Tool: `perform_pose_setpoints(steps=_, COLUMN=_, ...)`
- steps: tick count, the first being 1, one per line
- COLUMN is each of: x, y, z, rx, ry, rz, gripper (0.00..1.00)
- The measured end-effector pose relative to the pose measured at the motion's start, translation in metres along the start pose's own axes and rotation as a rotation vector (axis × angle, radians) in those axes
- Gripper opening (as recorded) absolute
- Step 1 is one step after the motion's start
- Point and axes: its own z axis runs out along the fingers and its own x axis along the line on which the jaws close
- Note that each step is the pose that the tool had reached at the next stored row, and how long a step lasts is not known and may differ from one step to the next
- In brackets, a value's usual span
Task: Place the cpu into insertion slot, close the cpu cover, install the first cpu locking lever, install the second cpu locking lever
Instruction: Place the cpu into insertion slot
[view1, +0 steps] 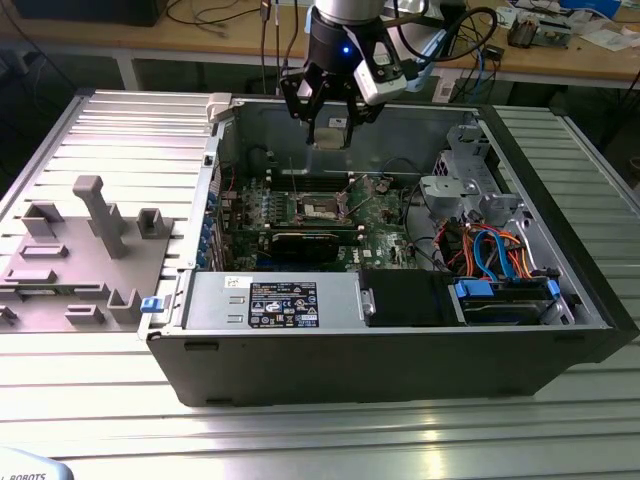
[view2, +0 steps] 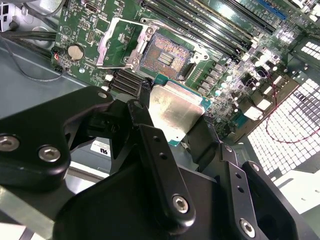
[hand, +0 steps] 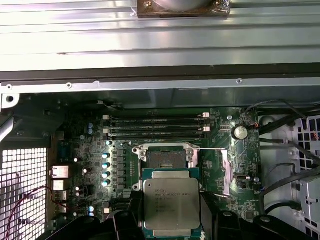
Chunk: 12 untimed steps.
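Observation:
My gripper hangs above the open computer case, shut on the cpu. In both wrist views the cpu is a flat square chip with a silver top, clamped by its edges between the black fingers. The insertion slot lies open on the green motherboard, its dark pin field bare. The cpu floats above the board, just beside the slot, touching nothing. The cpu cover is flipped back to one side of the slot. A thin locking lever stands raised.
Memory slots run along one side of the socket. A long black card, a power supply and a drive bay with blue and orange cables fill the case front. A grey fixture sits on the table at the exterior view's left.

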Motion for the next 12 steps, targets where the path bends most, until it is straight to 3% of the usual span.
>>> perform_pose_setpoints(steps=1, x=0.0001, y=0.0, z=0.0001, rx=0.0061, ry=-0.0002, rz=0.0, gripper=0.54)
perform_pose_setpoints(steps=2, x=0.0, y=0.0, z=0.0, rx=0.0187, ry=-0.0005, rz=0.0, gripper=0.54)
perform_pose_setpoints(steps=5, x=0.0, y=0.0, z=0.0, rx=0.0388, ry=-0.001, rz=0.001, gripper=0.54)
perform_pose_setpoints(steps=12, x=0.0, y=-0.0001, z=0.0008, rx=0.0392, ry=-0.001, rz=0.001, gripper=0.54)
